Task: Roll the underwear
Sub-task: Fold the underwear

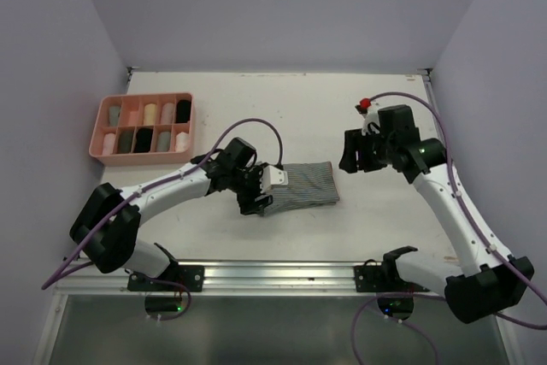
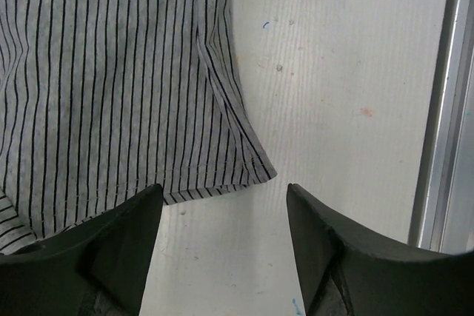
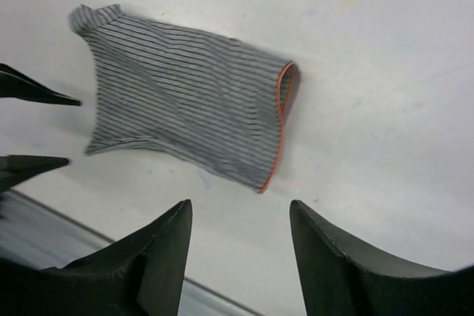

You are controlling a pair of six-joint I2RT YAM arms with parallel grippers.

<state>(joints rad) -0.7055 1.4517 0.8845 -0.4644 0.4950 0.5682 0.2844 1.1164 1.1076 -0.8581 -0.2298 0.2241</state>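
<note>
**Striped underwear flat on our white table, both pincers released.**

We work inside pale lilac walls [image 1: 273, 6] closed round a white table [image 1: 256, 100]. Its top is flecked with small specks and pen marks, and a metal rail [image 1: 273, 273] runs along the near edge, behind both pincers. A pink compartment tray [image 1: 97, 130] holding small rolled bundles [image 1: 149, 114] sits well out to the left of our left pincer [image 2: 224, 187] and farther back, near the left wall. The grey striped underwear [image 1: 306, 185] lies flat and unrolled between the pincers. Its hemmed corner sits just ahead of the left pincer's parted jaws, with one finger over the fabric's edge and nothing gripped. Our right pincer [image 3: 239, 205] hangs above the table beyond the orange-edged end, jaws apart and empty, clear of the cloth.
</note>
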